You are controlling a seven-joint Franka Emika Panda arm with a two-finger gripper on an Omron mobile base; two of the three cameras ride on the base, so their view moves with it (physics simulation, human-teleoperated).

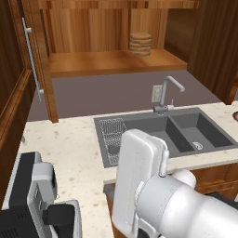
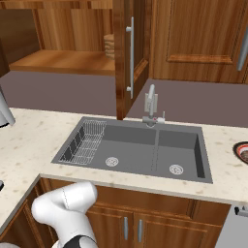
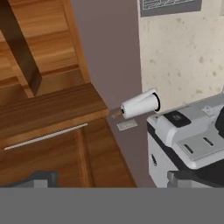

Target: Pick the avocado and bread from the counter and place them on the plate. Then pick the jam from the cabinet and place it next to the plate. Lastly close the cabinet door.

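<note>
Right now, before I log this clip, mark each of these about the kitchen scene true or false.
1. The cabinet stands open. True.
2. A dish rack sits in the sink's left basin. True.
3. The faucet stands at the sink's front edge. False: it rises behind the sink, at the back wall.
4. The cabinet shelf is bare. False: a stack of flat round brown things rests on it.
5. The counter is black. False: it is beige and speckled.

The arm (image 1: pixel 153 195) is glossy white, built of rounded, bulbous casings with darker grey seams at the joints and two small dark finger tips (image 3: pixel 41 178).
</note>
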